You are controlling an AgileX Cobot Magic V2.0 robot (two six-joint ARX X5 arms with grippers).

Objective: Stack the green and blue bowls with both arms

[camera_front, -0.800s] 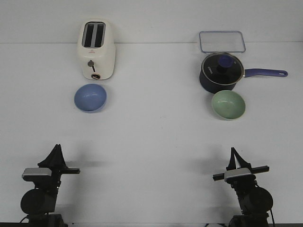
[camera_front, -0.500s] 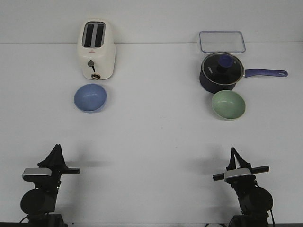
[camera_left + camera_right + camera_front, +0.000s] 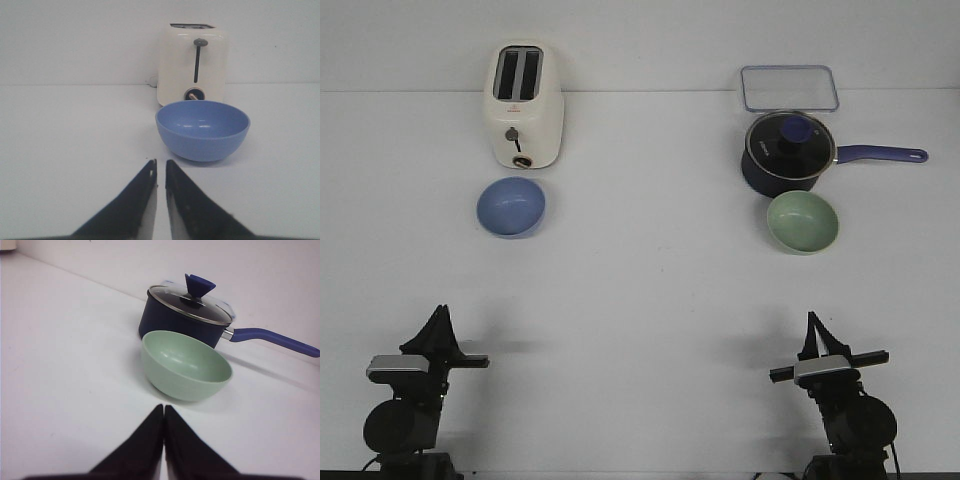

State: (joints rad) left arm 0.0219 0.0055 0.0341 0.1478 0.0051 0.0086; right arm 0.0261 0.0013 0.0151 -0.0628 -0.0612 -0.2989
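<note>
Blue bowl (image 3: 511, 207) by the toaster (image 3: 523, 105) toward the table's (image 3: 640, 290) far left, green bowl (image 3: 803, 221) touching the saucepan (image 3: 788, 152) far right; left gripper (image 3: 160, 172) jaws a sliver apart, empty; right gripper (image 3: 164, 415) jaws pressed together, empty

Plain white worktop (image 3: 650, 300) fills pretty much the whole frame. A pale wall (image 3: 640, 40) runs across the top edge, and the lighting's soft and even.

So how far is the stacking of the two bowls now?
Nothing is done yet. The blue bowl sits by the toaster, the green bowl by the saucepan, far apart. The left gripper and right gripper hold nothing. Grasping and stacking remain.
</note>
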